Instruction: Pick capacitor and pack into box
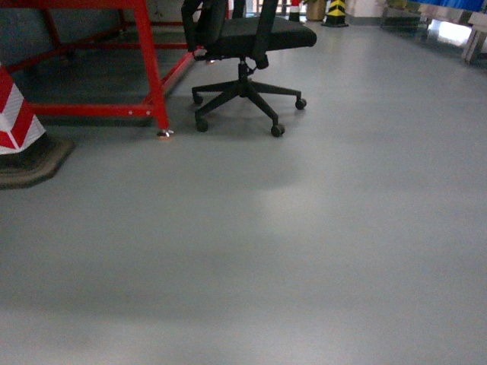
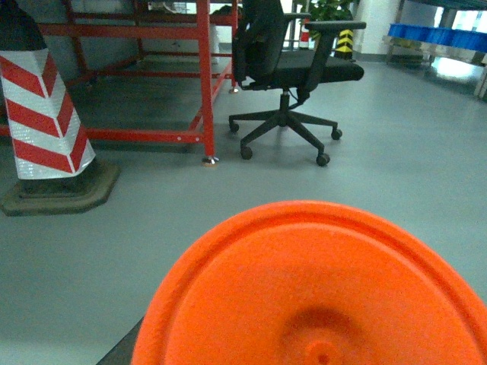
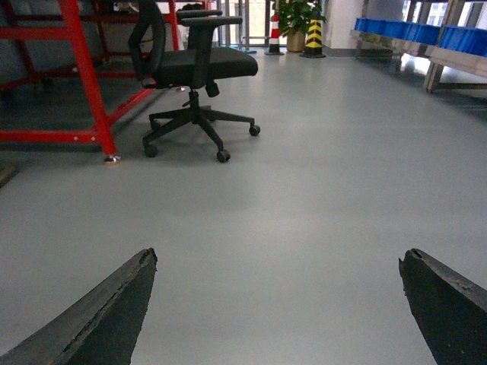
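An orange round capacitor [image 2: 319,289], seen end-on with a small dimple in its middle, fills the lower half of the left wrist view. It hangs well above the floor, held in my left gripper. The capacitor hides that gripper's jaws, apart from a dark sliver of one finger [image 2: 122,351] at its lower left edge. My right gripper [image 3: 278,258] is open above bare floor, its two dark fingertips far apart with nothing between them. The box is out of view. Neither gripper shows in the head view.
Grey floor [image 1: 304,251] stretches ahead. A black office chair [image 1: 243,53] on castors stands ahead, next to a red metal frame [image 1: 152,76]. A red-and-white striped cone [image 1: 19,129] on a dark base is at the left. Blue bins [image 3: 426,34] line the far right.
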Available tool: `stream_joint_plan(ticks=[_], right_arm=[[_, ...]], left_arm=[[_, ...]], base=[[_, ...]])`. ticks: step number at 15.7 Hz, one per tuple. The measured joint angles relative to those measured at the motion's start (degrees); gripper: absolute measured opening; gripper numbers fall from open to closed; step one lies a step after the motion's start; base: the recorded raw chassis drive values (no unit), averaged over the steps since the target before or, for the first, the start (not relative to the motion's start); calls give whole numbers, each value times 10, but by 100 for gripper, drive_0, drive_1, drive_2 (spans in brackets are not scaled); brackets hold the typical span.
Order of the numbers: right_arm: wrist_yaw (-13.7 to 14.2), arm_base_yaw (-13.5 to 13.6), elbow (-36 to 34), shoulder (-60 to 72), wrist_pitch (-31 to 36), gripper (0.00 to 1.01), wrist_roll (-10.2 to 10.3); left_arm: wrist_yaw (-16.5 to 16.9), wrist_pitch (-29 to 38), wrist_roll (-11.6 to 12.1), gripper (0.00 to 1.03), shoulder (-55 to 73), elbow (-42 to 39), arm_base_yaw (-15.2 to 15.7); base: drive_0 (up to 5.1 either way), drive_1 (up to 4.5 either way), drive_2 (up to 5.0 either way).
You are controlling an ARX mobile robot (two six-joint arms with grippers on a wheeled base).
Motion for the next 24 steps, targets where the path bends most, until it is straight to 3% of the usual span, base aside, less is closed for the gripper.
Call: stream_joint_plan(ticks=[24], right_arm=[[0,0,0,0,0,98,0]], left_arm=[[0,0,0,43,0,0,0]], base=[[-505,240,240]])
